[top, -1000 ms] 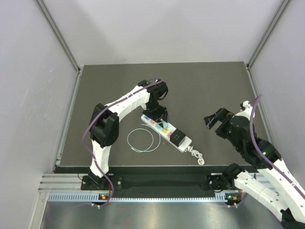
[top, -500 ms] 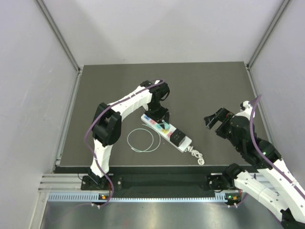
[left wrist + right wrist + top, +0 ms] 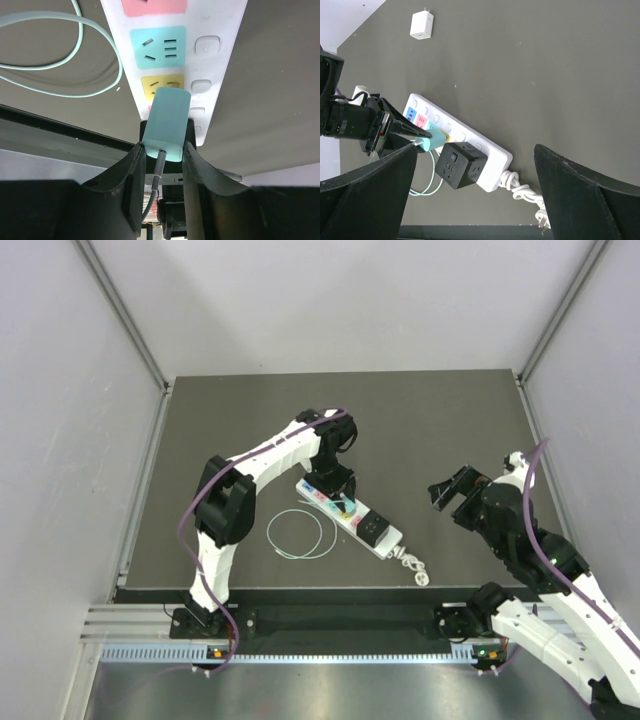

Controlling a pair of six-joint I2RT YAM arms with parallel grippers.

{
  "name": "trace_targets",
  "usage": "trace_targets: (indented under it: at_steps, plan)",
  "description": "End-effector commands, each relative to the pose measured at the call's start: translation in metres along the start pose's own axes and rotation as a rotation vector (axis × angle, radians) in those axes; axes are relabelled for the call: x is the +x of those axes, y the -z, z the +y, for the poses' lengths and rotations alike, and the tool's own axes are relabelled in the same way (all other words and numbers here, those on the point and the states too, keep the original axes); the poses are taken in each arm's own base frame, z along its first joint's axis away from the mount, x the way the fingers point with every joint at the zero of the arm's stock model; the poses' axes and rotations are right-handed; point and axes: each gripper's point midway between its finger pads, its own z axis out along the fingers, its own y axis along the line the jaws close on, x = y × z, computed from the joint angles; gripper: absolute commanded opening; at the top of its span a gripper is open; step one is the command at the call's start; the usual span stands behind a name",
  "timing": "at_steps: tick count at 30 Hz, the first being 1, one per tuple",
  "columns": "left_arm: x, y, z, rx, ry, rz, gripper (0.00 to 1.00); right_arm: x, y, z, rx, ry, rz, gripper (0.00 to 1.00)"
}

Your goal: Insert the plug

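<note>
Smooth, rounded, pale-teal plug [image 3: 166,122]

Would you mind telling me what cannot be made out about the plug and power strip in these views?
- Left wrist: the plug hides its own prongs and part of the yellow socket, so insertion depth is unclear.
- Top external: plug and socket are too small.
- Right wrist: the power cord is partly hidden by the gripper's right finger.

Teal plug [image 3: 167,122] angled onto yellow socket [image 3: 161,82], white power strip [image 3: 222,70].
</note>
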Motion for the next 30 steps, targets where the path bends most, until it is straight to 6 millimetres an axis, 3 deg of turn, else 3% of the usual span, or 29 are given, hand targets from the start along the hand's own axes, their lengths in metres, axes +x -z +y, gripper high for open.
trace_targets:
  at_steps: [1, 9, 15, 22, 30]
  plan:
    - [0.002, 0.008, 0.003, -0.009, 0.001, -0.016, 0.0, -0.001, 0.0, 0.0, -0.006, -0.004, -0.01, 1.0]
    - [0.012, -0.002, 0.004, -0.036, -0.012, 0.028, 0.0, -0.002, 0.004, -0.001, -0.015, -0.015, -0.018, 1.0]
    - [0.009, 0.001, 0.003, -0.03, -0.002, -0.006, 0.0, 0.0, 0.001, -0.003, -0.008, -0.013, -0.016, 1.0]
    - [0.007, -0.03, 0.002, -0.085, 0.007, 0.045, 0.0, 0.0, 0.002, -0.002, -0.014, -0.006, -0.016, 1.0]
    - [-0.008, -0.041, -0.001, -0.099, 0.034, 0.015, 0.0, -0.002, 0.006, -0.007, -0.01, -0.005, -0.031, 1.0]
